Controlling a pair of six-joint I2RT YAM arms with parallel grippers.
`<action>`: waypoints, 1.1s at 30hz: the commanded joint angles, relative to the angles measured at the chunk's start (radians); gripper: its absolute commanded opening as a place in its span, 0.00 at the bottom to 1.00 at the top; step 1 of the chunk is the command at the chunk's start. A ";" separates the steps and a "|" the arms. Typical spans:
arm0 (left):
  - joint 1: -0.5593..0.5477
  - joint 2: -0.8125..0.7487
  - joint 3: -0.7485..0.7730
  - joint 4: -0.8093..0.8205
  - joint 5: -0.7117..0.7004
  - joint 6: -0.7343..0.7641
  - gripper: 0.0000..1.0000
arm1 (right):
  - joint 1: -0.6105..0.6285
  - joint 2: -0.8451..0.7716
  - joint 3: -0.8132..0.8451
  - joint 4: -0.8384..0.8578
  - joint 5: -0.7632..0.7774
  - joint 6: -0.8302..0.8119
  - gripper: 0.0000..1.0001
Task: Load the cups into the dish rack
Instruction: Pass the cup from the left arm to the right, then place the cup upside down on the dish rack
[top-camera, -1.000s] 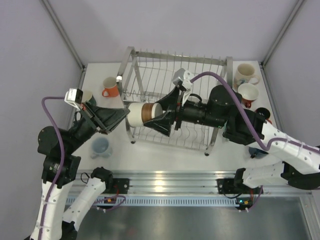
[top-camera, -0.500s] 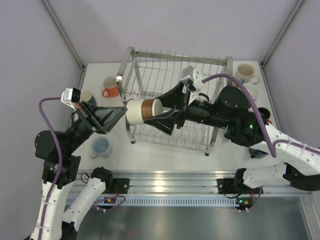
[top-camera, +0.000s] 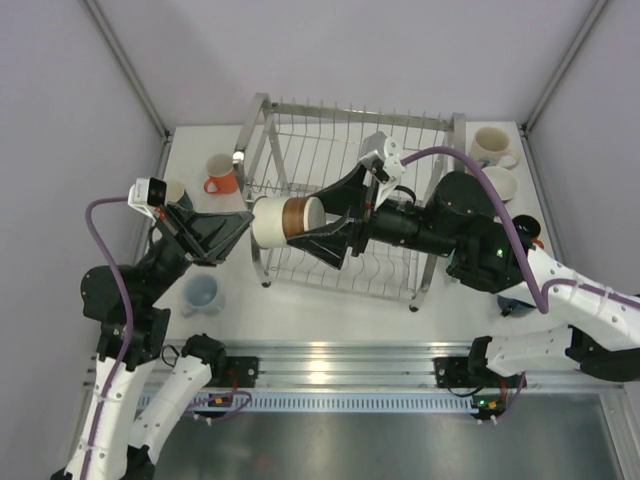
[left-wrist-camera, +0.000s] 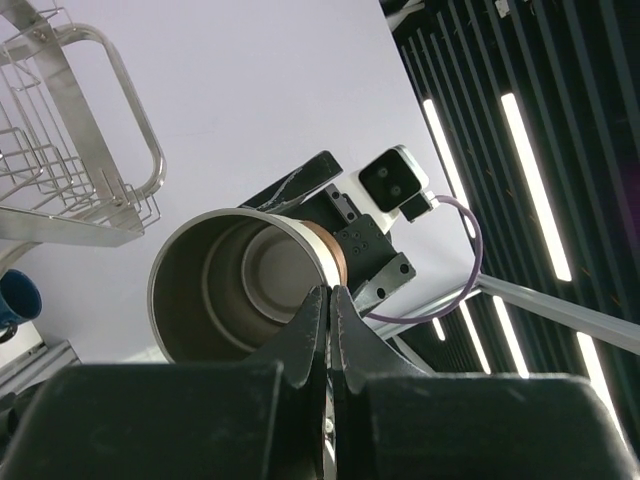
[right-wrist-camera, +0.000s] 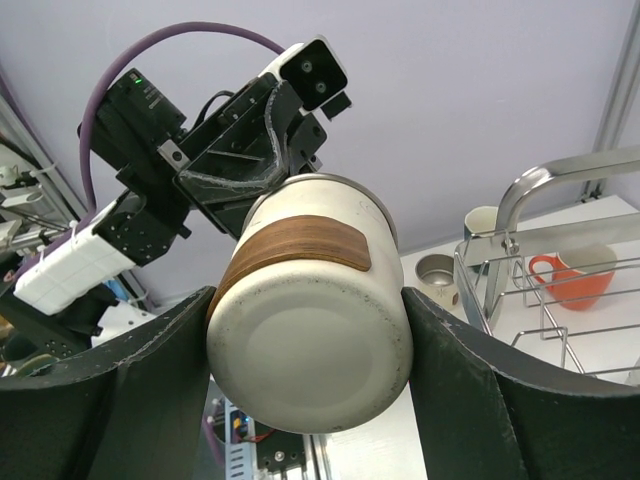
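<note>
A cream cup with a brown band hangs on its side over the front left of the dish rack, mouth turned left. My right gripper is shut on its body, one finger on each side of the base. My left gripper is shut, and its tips pinch the cup's rim. In the right wrist view the left gripper sits at the cup's far end. An orange cup stands left of the rack and a pale blue cup stands near the front left.
Two cream cups stand right of the rack, and a dark cup shows below my right arm. Another cup sits partly under my left wrist. The rack's tubular posts rise close beside the held cup.
The right arm has lifted the cream cup slightly. The left gripper has moved up with it, and its jaws have closed at the rim.
</note>
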 joint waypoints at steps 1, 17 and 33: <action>0.012 -0.008 -0.015 0.105 -0.083 -0.050 0.00 | 0.004 -0.011 0.026 0.083 -0.052 0.020 0.38; 0.012 0.025 0.274 -0.435 -0.218 0.407 0.91 | 0.003 -0.002 0.104 -0.302 -0.081 -0.027 0.00; 0.010 0.351 0.606 -0.866 -1.005 0.986 0.94 | 0.202 0.348 0.227 -0.683 0.228 -0.079 0.00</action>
